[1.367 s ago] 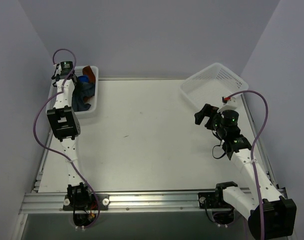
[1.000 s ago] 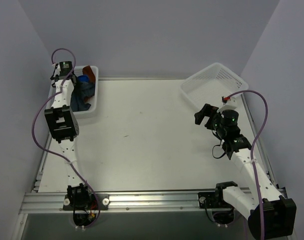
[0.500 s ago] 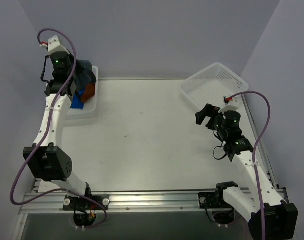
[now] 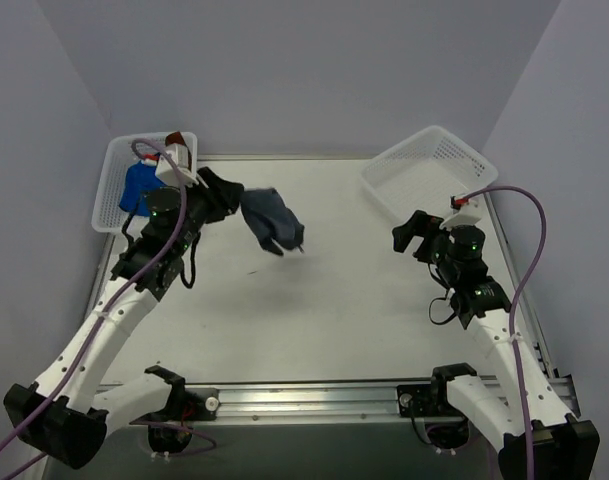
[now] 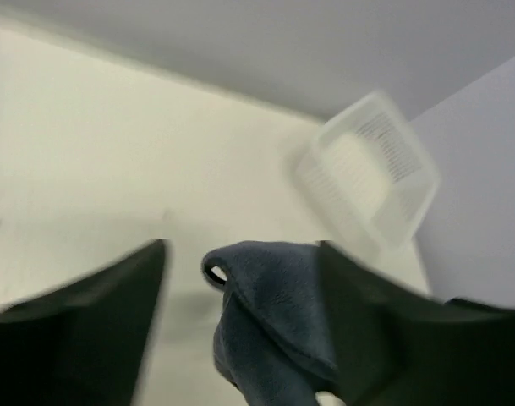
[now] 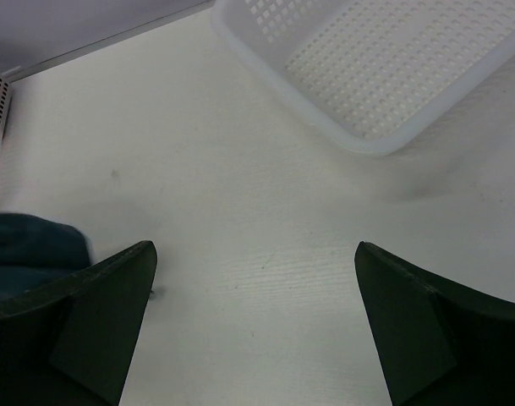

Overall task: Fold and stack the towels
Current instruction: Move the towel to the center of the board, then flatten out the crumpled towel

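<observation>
A dark blue towel (image 4: 271,222) hangs crumpled in the air above the table's back left part, just off the tip of my left gripper (image 4: 229,200). In the left wrist view the towel (image 5: 278,313) lies between the wide-spread fingers and rests against the right one; my left gripper (image 5: 243,249) is open. A bright blue towel (image 4: 136,190) and a reddish-brown towel (image 4: 179,150) lie in the left basket (image 4: 109,205). My right gripper (image 4: 416,228) hovers open over the table's right side, and nothing sits between its fingers (image 6: 253,254). The dark towel's edge (image 6: 29,245) shows at the left of the right wrist view.
An empty white mesh basket (image 4: 429,170) stands tilted at the back right, also seen as the basket (image 6: 384,59) in the right wrist view. Grey walls close in the table on three sides. Purple cables loop off both arms.
My left arm has swung out of the left basket over the table with the dark blue towel, and its jaws have opened. The right arm has barely moved.
</observation>
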`<state>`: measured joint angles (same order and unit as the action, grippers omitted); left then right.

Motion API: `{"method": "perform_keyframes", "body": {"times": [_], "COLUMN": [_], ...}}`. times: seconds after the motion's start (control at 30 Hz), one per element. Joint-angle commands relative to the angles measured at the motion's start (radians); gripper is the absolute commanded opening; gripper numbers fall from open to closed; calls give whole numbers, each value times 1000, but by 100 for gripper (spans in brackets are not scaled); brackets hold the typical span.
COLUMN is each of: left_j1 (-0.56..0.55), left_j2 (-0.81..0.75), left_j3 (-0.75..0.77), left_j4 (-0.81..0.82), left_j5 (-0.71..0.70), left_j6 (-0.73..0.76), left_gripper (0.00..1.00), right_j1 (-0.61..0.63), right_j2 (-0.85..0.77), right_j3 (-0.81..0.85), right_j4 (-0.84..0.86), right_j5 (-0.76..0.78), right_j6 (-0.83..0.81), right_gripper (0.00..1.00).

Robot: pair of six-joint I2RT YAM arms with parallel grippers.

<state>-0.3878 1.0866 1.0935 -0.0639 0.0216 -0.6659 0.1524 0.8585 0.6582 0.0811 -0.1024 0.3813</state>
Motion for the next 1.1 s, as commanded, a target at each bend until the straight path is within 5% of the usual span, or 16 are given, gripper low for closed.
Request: {"method": "perform_keyframes", "body": {"times": [0.0, 0.27, 0.47, 0.67, 0.97, 1.07], "left_j1": [3, -25, -92, -241, -258, -261], "left_j2": [44, -51, -105, -68, 74, 134], "left_j3": [-115, -162, -305, -389, -391, -386], "left_j4": [-208, -455, -473, -400, -174, -119], "left_j5": [-63, -131, 18, 2, 49, 72], "left_j6": [-153, -172, -181, -187, -150, -141], "left_gripper": [95, 94, 94, 94, 100, 91], "right_j1": [6, 137, 272, 403, 519, 521], "right_j2": [10, 91, 138, 241, 422, 462], "right_j3": [37, 64, 49, 41, 127, 126], "right_j4": [-26, -122, -178, -162, -130, -130], "right_j5": [23, 119, 198, 270, 325, 333], "right_j6": [-2, 2, 82, 117, 146, 182], "right_gripper": [100, 100, 100, 100, 100, 100]}}
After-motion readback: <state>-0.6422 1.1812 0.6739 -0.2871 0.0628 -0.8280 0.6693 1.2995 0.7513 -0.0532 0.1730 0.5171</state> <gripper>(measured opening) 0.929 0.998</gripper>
